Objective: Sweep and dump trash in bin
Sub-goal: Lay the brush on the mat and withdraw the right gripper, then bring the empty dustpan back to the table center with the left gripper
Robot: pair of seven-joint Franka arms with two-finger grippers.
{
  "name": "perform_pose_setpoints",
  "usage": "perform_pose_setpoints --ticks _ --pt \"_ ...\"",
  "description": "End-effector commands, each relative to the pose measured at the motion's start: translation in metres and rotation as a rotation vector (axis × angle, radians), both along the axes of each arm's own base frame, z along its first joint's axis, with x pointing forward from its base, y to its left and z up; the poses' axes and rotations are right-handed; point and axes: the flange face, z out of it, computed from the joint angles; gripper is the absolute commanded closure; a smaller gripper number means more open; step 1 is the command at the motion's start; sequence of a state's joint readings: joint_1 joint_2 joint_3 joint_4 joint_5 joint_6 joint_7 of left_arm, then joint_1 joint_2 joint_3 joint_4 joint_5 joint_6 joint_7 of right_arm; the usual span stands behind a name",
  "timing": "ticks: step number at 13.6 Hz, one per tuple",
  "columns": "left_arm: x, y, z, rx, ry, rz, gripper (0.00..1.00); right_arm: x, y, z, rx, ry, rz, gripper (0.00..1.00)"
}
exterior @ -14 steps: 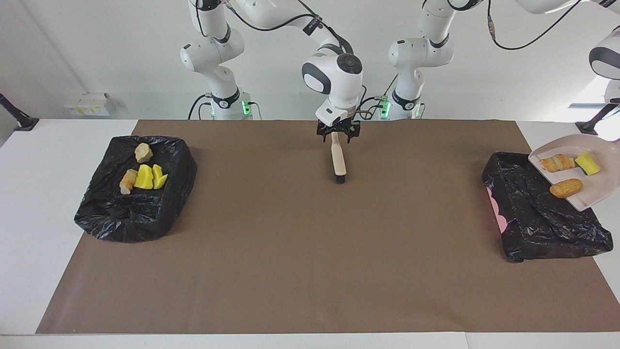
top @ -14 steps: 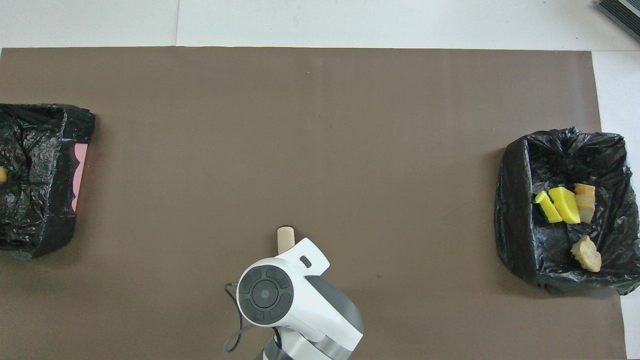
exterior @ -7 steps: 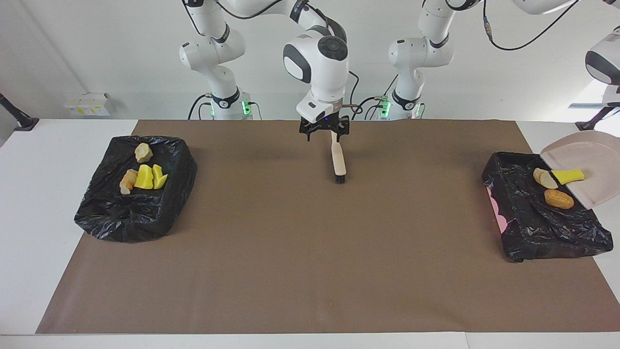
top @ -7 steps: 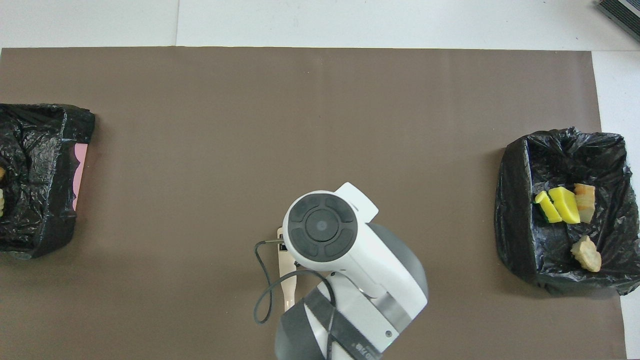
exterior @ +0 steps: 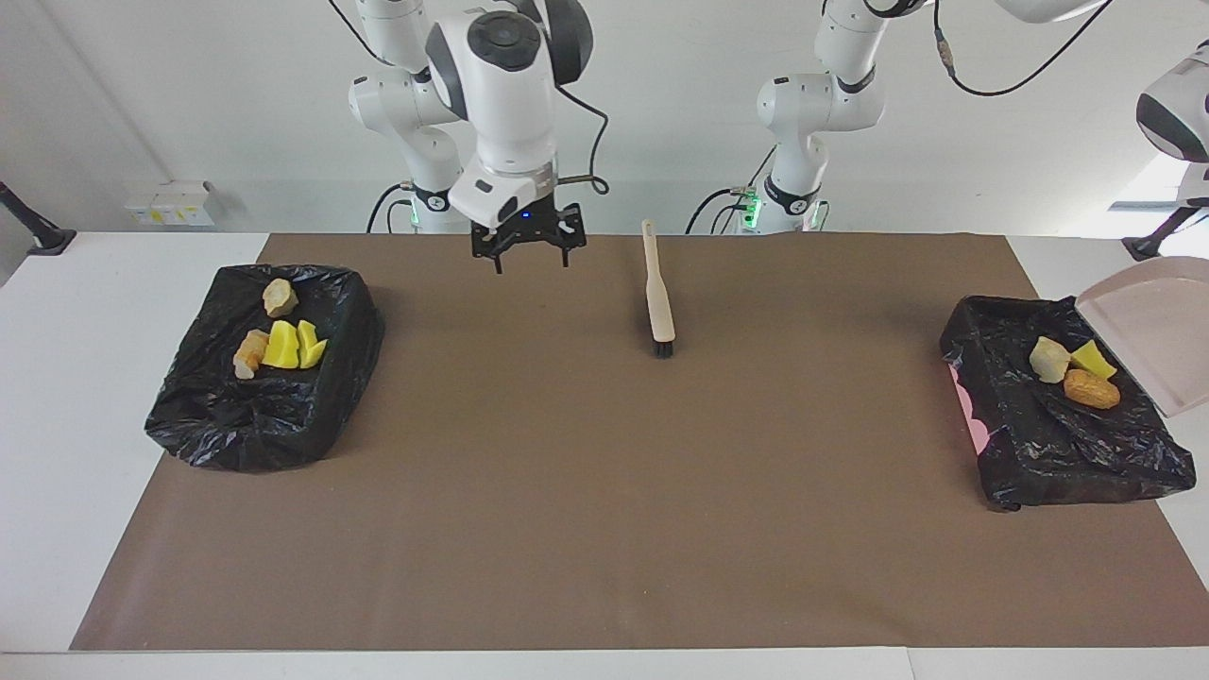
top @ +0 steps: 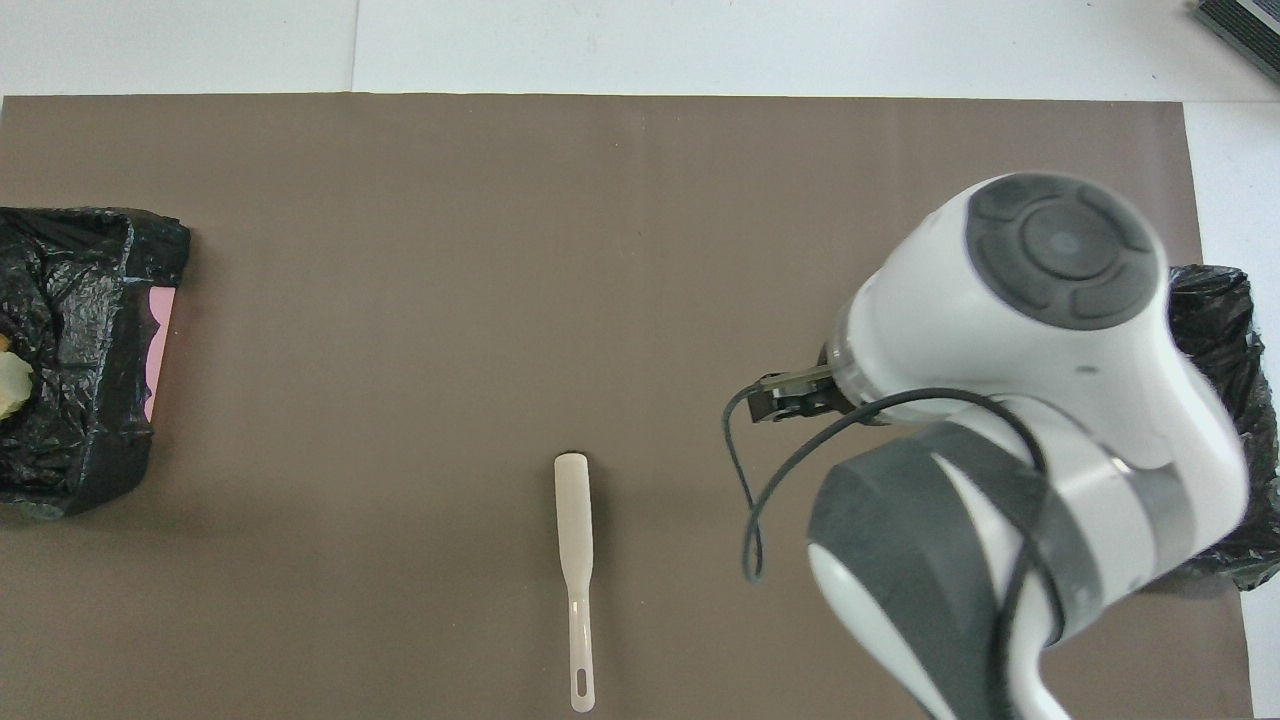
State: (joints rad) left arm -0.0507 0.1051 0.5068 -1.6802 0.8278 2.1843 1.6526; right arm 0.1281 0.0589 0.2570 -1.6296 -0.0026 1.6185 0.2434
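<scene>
The beige brush (exterior: 658,297) (top: 573,545) lies flat on the brown mat (exterior: 604,491), bristles pointing away from the robots. My right gripper (exterior: 531,257) hangs open and empty over the mat, between the brush and the black-bagged bin (exterior: 264,425) at the right arm's end. That bin holds several trash pieces (exterior: 281,344). The beige dustpan (exterior: 1148,331) is raised and tilted over the other black-bagged bin (exterior: 1067,463), carried by my left arm, whose gripper is out of frame. A pale lump (exterior: 1048,360), a yellow sponge (exterior: 1093,358) and an orange chunk (exterior: 1091,388) lie in this bin.
In the overhead view my right arm's wrist (top: 1040,330) covers most of the bin at its end. The bin at the left arm's end (top: 110,330) shows a pink patch on its side. White table (exterior: 85,378) borders the mat.
My right gripper let go of the brush, rose and swung toward the right arm's end. The dustpan tipped and its three pieces slid into the bin beneath it.
</scene>
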Motion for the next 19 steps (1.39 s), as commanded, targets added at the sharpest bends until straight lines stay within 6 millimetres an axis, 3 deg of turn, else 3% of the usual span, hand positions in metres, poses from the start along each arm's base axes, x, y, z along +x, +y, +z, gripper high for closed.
perform_pose_setpoints --ticks 1,3,5,7,10,13,15,18,19 --pt "-0.008 -0.024 0.013 -0.078 -0.047 0.03 1.0 0.011 -0.063 0.023 -0.009 -0.027 -0.044 0.0" --pt "-0.013 -0.042 -0.001 -0.212 -0.049 0.121 1.0 0.018 -0.098 0.025 -0.002 -0.03 -0.101 0.0" --pt "-0.018 -0.074 -0.018 -0.353 -0.09 0.23 1.0 0.025 -0.137 0.026 0.002 -0.03 -0.175 0.0" --pt "-0.022 -0.134 -0.03 -0.416 -0.091 0.284 1.0 0.029 -0.153 0.026 0.002 -0.042 -0.209 0.0" --pt "-0.022 -0.199 -0.054 -0.586 -0.166 0.473 1.0 0.031 -0.17 0.025 -0.003 -0.045 -0.236 0.0" --pt "-0.017 -0.283 -0.08 -0.627 -0.257 0.633 1.0 0.031 -0.189 0.027 -0.035 -0.04 -0.249 0.0" --pt "-0.013 -0.333 -0.098 -0.696 -0.295 0.762 1.0 0.031 -0.221 0.055 -0.018 -0.077 -0.253 0.0" --pt "-0.011 -0.399 -0.105 -0.755 -0.361 0.854 1.0 0.028 -0.241 0.066 -0.015 -0.078 -0.255 0.0" --pt "-0.008 -0.431 -0.123 -0.757 -0.386 0.91 1.0 0.027 -0.239 0.073 -0.009 -0.089 -0.26 0.0"
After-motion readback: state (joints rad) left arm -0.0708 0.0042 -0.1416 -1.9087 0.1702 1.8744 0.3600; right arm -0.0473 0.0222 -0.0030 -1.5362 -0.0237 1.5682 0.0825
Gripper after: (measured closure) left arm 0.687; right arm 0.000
